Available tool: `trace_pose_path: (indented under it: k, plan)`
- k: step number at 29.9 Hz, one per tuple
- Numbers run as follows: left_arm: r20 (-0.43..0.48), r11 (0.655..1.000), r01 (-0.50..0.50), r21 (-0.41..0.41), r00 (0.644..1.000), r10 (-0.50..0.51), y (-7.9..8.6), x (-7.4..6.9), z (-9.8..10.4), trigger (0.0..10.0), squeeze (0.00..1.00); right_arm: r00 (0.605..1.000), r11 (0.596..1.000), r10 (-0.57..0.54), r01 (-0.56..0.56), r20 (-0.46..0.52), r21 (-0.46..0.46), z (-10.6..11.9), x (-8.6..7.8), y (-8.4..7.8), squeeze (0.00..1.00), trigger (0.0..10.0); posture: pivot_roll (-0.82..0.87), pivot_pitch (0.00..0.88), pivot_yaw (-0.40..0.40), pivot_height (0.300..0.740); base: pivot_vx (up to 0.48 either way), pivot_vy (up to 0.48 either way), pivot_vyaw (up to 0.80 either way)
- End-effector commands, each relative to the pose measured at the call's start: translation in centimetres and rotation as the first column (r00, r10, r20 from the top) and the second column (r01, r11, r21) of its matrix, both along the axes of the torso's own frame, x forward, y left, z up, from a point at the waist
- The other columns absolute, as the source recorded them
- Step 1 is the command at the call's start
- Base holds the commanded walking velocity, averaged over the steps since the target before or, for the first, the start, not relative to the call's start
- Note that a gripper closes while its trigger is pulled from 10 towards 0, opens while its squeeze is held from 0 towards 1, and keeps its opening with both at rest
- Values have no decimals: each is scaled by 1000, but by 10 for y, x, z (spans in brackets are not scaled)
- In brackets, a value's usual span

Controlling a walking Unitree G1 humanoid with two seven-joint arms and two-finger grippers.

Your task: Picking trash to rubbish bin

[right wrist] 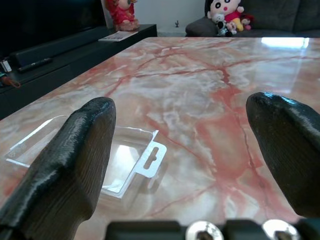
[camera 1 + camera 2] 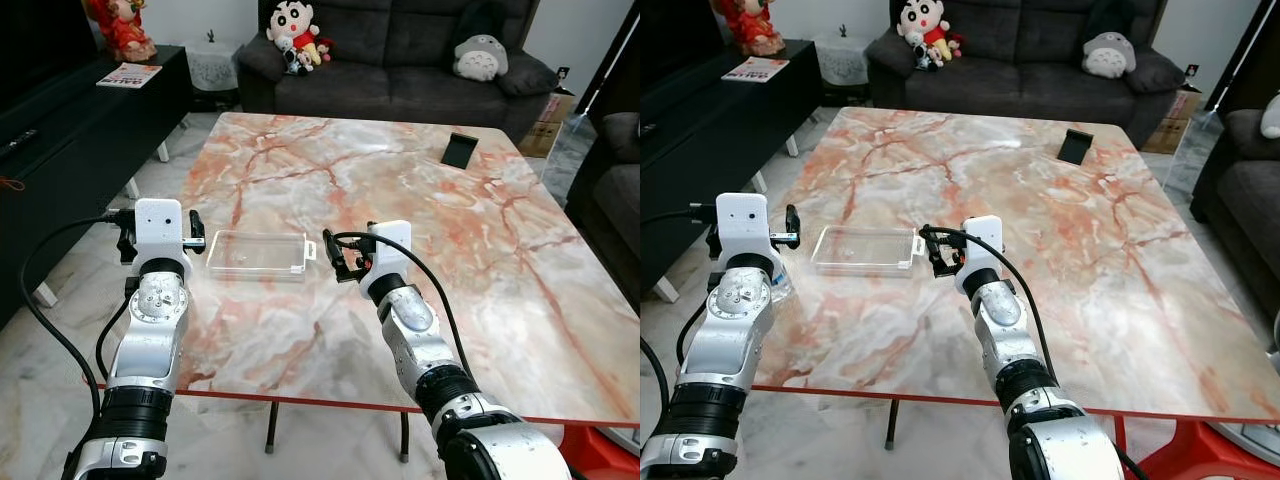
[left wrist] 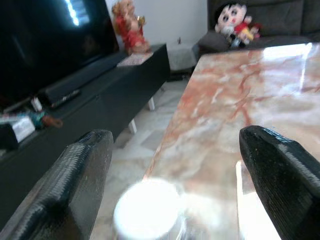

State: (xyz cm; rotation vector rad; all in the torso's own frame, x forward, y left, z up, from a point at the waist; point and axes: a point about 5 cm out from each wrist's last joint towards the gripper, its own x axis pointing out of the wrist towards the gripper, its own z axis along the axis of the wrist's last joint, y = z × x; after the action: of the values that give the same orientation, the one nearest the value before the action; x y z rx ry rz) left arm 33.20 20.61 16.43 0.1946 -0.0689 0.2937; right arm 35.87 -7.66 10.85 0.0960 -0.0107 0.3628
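A clear plastic blister tray (image 2: 257,255) lies flat on the marble table (image 2: 420,200), near its left front part. My right gripper (image 2: 338,255) hovers just right of the tray, open, fingers (image 1: 85,150) pointing level over the table toward its far side. My left gripper (image 3: 172,135) is open at the table's left edge, left of the tray. Between and below its fingers (image 3: 75,175) sits a blurred round white top (image 3: 147,207) of a clear item (image 2: 780,283); I cannot tell what that item is.
A small black stand (image 2: 459,149) sits on the far right of the table. A dark sofa (image 2: 400,70) with plush toys stands behind. A black TV cabinet (image 2: 80,120) with a magazine (image 2: 128,74) runs along the left. A cardboard box (image 2: 552,122) is at back right.
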Motion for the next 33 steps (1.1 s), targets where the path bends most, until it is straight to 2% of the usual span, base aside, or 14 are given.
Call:
trace_pose_path:
  k: [1, 9, 10, 11, 26, 27, 28, 29, 30, 31, 33]
  plan:
    - [-12, 1000, -21, -23, 1000, 21, 2, -2, -1, 10000, 0, 1000, 1000, 2, -2, 9, -1, 4, 2, -1, 0, 10000, 55, 0, -74, 740, 0, 0, 0]
    - [-18, 999, -19, -34, 1000, 19, -3, 0, 1, 10000, 0, 1000, 1000, 7, -7, 9, -2, 4, 2, -1, 0, 10000, 52, 0, -75, 740, 0, 0, 0]
    - [-18, 999, -16, -34, 1000, 15, -3, 0, 1, 9020, 0, 1000, 1000, 7, -7, 9, -2, 4, 2, -1, 0, 10000, 50, 0, -75, 740, 0, 0, 0]
    - [-19, 999, -12, -36, 1000, 11, -4, 1, 1, 0, 0, 1000, 1000, 6, -6, 9, -1, 4, 2, -1, 0, 10000, 50, 0, -75, 740, 0, 0, 0]
    - [-41, 999, -19, -37, 999, 17, -7, 3, -1, 0, 0, 1000, 1000, 11, -11, 5, -6, 4, 2, -2, 0, 10000, 43, 0, -77, 740, 0, 0, 0]
    - [-58, 999, -31, -37, 998, 29, -6, 3, -3, 2000, 0, 1000, 1000, 12, -12, 5, -7, 3, 2, -2, 0, 10000, 43, 0, -77, 740, 0, 0, 0]
    - [-58, 999, -31, -37, 998, 29, -6, 3, -3, 2000, 0, 1000, 1000, 12, -12, 5, -7, 3, 2, -2, 0, 10000, 43, 0, -77, 740, 0, 0, 0]
    - [-69, 999, -36, -33, 997, 34, -5, 3, -4, 6039, 0, 1000, 1000, 13, -13, 5, -8, 3, 2, -2, 0, 10000, 44, 0, -77, 740, 0, 0, 0]
    - [-76, 999, -40, -31, 996, 37, -4, 3, -5, 9255, 0, 1000, 1000, 13, -13, 5, -8, 3, 2, -2, 0, 10000, 43, 0, -76, 740, 0, 0, 0]
    - [-81, 999, -42, -30, 996, 39, -4, 3, -6, 10000, 0, 1000, 1000, 13, -12, 5, -8, 3, 2, -2, 0, 10000, 42, 0, -76, 740, 0, 0, 0]
    - [-86, 999, -44, -32, 995, 41, -4, 3, -8, 10000, 0, 1000, 1000, 13, -13, 6, -8, 3, 1, -2, 0, 10000, 42, 0, -77, 740, 0, 0, 0]
